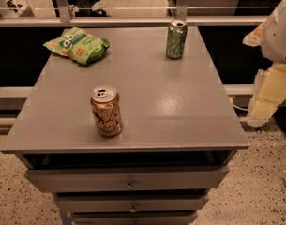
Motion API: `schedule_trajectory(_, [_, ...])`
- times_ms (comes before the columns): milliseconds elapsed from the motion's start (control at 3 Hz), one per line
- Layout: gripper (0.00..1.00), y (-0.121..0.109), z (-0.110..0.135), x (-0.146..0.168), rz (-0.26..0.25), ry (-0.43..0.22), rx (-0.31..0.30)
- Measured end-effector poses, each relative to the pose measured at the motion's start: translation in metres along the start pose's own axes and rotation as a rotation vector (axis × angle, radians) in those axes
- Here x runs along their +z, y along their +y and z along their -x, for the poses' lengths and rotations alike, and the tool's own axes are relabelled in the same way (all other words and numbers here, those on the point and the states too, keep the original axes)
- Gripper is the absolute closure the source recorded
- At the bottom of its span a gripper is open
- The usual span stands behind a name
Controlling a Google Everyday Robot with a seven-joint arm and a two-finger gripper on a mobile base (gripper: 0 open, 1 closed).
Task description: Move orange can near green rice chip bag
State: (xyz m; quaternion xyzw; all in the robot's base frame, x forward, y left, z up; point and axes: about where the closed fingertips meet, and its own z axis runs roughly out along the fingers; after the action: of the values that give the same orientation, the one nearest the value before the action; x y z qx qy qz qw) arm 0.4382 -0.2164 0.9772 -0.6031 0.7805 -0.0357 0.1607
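Note:
The orange can (106,110) stands upright near the front left of the grey table top (180,102); it is orange-tan with pale swirls and a silver top. The green rice chip bag (77,44) lies flat at the back left corner, well behind the can. My gripper (268,95) hangs at the right edge of the view, beside and off the table, under the white arm housing (279,29). It is far from the can and holds nothing that I can see.
A green can (176,39) stands upright at the back of the table, right of centre. The table is a drawer unit with its drawers (128,178) below the front edge. A railing (133,20) runs behind it. Speckled floor lies on both sides.

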Motion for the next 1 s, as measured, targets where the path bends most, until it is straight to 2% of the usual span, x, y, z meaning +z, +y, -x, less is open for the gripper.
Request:
schedule_trajectory(333, [0.00,0.000,0.000,0.000,0.000,0.000,0.000])
schedule_trajectory(667, [0.00,0.009,0.021,0.024,0.043,-0.090,0.010])
schedule_trajectory(1000, [0.00,0.031,0.058,0.069,0.124,-0.252,0.010])
